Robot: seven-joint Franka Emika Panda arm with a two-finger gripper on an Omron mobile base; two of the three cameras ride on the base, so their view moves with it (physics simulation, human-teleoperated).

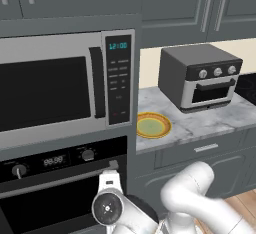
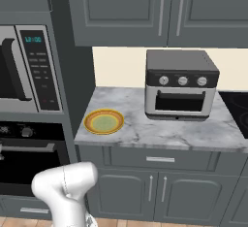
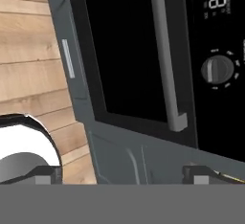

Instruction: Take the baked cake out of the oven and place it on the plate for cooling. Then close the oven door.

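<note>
Oven [image 1: 55,188] sits in the wall column under the silver microwave [image 1: 60,85]. Black control panel carries two knobs and a digital display. Oven door [image 1: 50,203] is shut: dark glass flush with the frame, long silver bar handle [image 1: 60,178] running horizontally across its top edge. Baked cake not visible; the glass shows only black.

Arm rises from the lower edge of the left base view, white elbow [image 1: 192,188] low in front of the cabinets, wrist section [image 1: 108,205] just in front of the door near the right end of the handle. Gripper [image 3: 122,175]: in the hand view only the two dark finger tips [image 3: 45,174] show at the bottom edge, set far apart near the left and right sides of the frame, so the jaws stand wide, nothing between them.

Hand view is rolled: the door handle [image 3: 165,55] runs nearly top to bottom, one knob [image 3: 217,70] and display digits beside it at the right, wooden floor [image 3: 33,65] at the left, grey cabinet panel [image 3: 139,156] below the door.

Plate [image 2: 103,121], yellow-orange rim and pale green centre, lies bare on the marble counter [image 2: 164,131] just right of the oven column, near the counter's left end. Grey toaster oven [image 2: 181,85] with three knobs stands further right on the same counter, apart from the plate. Grey upper cabinets [image 2: 160,8] above
</note>
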